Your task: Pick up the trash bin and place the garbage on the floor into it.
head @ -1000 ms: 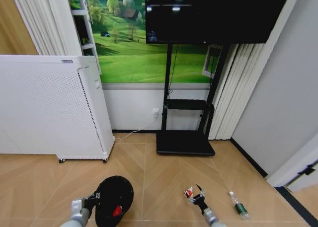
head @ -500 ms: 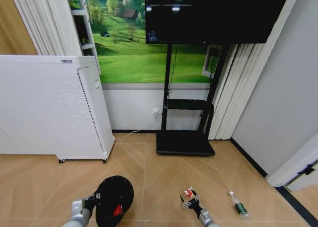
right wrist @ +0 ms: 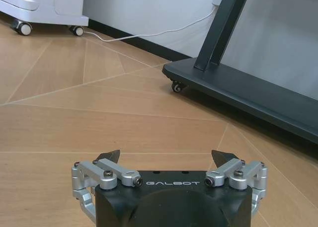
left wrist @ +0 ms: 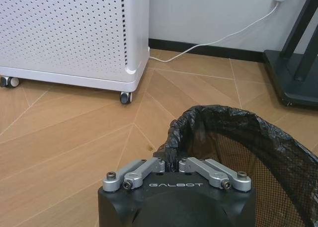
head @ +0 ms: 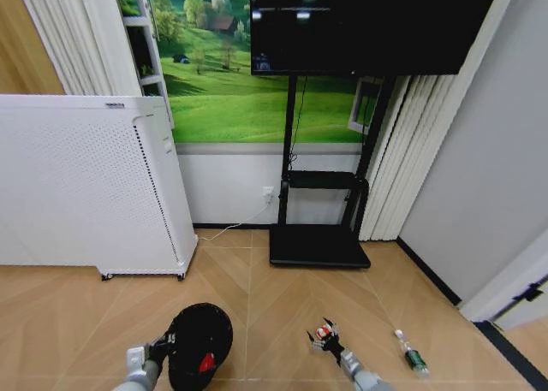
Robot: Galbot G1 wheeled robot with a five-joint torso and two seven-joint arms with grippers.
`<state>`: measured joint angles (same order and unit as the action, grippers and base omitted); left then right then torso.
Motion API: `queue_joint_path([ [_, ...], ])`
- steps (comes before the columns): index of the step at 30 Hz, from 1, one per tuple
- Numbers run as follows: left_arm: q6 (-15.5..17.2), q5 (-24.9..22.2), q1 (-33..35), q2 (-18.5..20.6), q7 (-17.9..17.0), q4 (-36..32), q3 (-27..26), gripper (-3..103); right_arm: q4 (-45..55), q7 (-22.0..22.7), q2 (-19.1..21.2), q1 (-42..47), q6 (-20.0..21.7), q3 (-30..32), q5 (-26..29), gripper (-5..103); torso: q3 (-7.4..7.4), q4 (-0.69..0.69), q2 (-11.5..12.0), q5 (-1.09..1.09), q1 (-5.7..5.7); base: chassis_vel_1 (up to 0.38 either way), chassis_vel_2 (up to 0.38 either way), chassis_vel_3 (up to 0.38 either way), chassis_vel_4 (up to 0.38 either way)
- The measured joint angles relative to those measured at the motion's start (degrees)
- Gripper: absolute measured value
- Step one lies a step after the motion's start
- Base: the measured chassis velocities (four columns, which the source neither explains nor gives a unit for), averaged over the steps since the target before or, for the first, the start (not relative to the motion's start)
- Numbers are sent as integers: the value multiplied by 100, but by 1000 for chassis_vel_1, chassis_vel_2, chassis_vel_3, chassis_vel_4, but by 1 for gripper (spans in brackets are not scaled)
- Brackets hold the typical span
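The left end effector point(left wrist: 171, 163) pinches the round mesh bin's point(left wrist: 258, 157) crinkled black liner rim; the right end effector point(right wrist: 166, 157), spread wide, hovers over the herringbone floor point(right wrist: 99, 122).

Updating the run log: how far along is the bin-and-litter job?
Done: the left hand is shut on the trash bin rim, and one red item lies inside.
In hand: the right hand, open, is at the red-and-white wrapper on the floor; no grip visible.
Left: that wrapper and the clear bottle.
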<state>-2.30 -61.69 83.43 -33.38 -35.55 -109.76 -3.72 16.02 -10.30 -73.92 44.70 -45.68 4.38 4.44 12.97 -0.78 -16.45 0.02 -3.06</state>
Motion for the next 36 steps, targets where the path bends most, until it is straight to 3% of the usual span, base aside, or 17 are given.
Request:
queue_joint_path([
  [20,-54,-213,-417,137,15,114,339,7,-824,-146,-136,-345,246,505,-480,100,0,1,0,-1,0,0,0,0,0],
  [36,-99,-254,-558,133,45,179,432,7,-1132,-281,-190,-459,565,600,-354,101,0,0,0,-2,0,0,0,0,0],
])
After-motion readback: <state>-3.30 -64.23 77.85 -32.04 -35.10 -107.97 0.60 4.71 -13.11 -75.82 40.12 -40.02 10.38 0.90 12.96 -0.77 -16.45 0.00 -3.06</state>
